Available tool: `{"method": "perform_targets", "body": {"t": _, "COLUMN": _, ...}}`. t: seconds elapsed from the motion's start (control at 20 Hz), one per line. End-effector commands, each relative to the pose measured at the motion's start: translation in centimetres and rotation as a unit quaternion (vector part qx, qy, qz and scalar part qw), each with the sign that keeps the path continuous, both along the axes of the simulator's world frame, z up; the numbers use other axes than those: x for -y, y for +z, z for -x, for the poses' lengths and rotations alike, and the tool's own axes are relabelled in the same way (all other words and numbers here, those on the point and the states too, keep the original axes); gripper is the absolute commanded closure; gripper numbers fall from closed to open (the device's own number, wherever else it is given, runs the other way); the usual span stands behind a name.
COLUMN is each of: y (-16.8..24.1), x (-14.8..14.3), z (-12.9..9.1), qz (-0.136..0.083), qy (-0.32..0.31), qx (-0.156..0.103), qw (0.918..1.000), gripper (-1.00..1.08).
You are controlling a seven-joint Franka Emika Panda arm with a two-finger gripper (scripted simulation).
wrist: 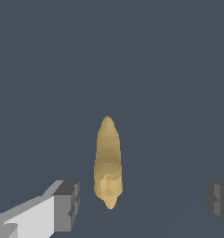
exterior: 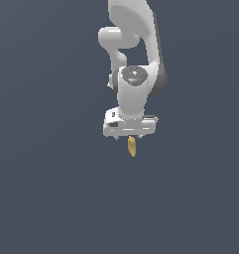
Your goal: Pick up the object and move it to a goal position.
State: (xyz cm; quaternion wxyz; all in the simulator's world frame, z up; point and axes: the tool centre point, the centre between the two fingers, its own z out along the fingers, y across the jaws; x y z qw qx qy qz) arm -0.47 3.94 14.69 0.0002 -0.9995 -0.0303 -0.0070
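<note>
Grey fingertips [wrist: 67, 204] of the claw [wrist: 143, 200] stand wide apart. Between them, untouched, lies the tan object [wrist: 108, 162].

White, rounded arm [exterior: 133, 94] segments with dark joint bands; tool [wrist: 143, 202] has grey fingertips [wrist: 67, 204].

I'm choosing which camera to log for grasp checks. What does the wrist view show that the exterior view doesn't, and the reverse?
Only the wrist view shows the two dark fingertips standing wide apart, with the object between them and touching neither, and the object's tapered shape in detail.

Only the exterior view shows the white arm reaching down over the scene, with the pincer at its end; there the fingers are mostly hidden.

Both show the tan-yellow object lying on the plain dark floor, not yet grasped.
</note>
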Motion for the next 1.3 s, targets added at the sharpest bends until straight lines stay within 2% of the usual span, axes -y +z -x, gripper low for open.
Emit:
{"method": "perform_targets", "body": {"t": 0.0, "y": -0.8, "x": -1.7, "z": 0.7, "qz": 0.000, "qy": 0.012, "qx": -0.005, "qw": 0.9999, "gripper": -0.92}}
{"method": "perform_targets", "body": {"t": 0.4, "y": -1.5, "x": -2.1, "z": 0.8, "qz": 0.000, "qy": 0.015, "qx": -0.006, "qw": 0.9999, "gripper": -0.92}}
{"method": "perform_targets", "body": {"t": 0.8, "y": -5.1, "x": -2.3, "z": 1.1, "qz": 0.000, "qy": 0.017, "qx": -0.007, "qw": 0.9998, "gripper": -0.92}}
{"method": "perform_targets", "body": {"t": 1.1, "y": -6.1, "x": -2.3, "z": 1.0, "qz": 0.000, "qy": 0.017, "qx": -0.007, "qw": 0.9998, "gripper": -0.92}}
{"method": "perform_targets", "body": {"t": 1.15, "y": -6.1, "x": -2.3, "z": 1.0, "qz": 0.000, "qy": 0.017, "qx": -0.007, "qw": 0.9998, "gripper": 1.08}}
{"method": "perform_targets", "body": {"t": 1.25, "y": -6.1, "x": -2.3, "z": 1.0, "qz": 0.000, "qy": 0.017, "qx": -0.007, "qw": 0.9998, "gripper": 1.08}}
